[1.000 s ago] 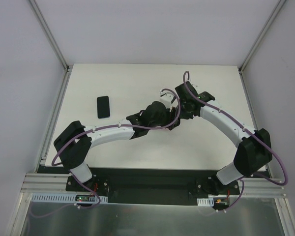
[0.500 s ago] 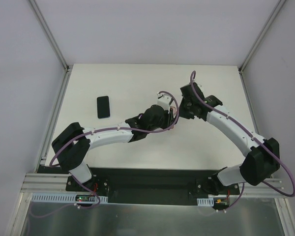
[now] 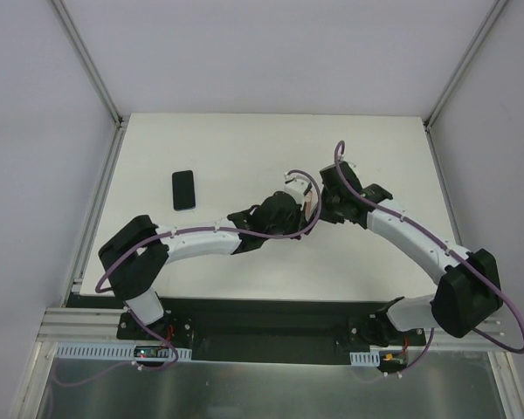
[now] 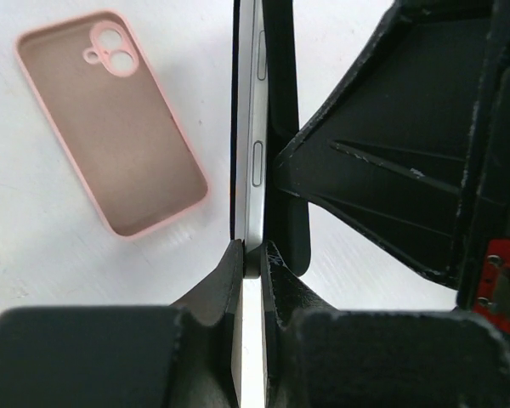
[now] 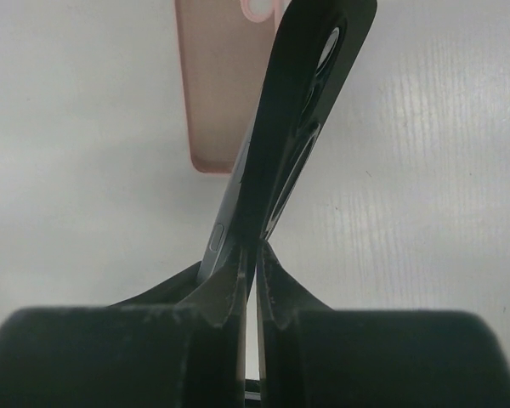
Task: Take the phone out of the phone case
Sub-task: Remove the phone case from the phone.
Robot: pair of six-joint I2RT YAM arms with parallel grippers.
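Note:
The phone is held edge-up above the table, showing a grey side rail with buttons and a black back with lenses. My left gripper is shut on one end of it. At the other end my right gripper is shut on it too, and its black body fills the right of the left wrist view. The pink phone case lies flat and hollow side up on the white table under the phone, also seen as a pink strip and a pale patch between the grippers.
A second black slab like a phone lies on the table's left part, away from both arms. Grey walls with metal rails enclose the white table on three sides. Both arms meet near the table's middle.
My left gripper's jaws have closed onto the phone's end. The right arm's elbow has swung outward to the right while its gripper stayed shut on the phone.

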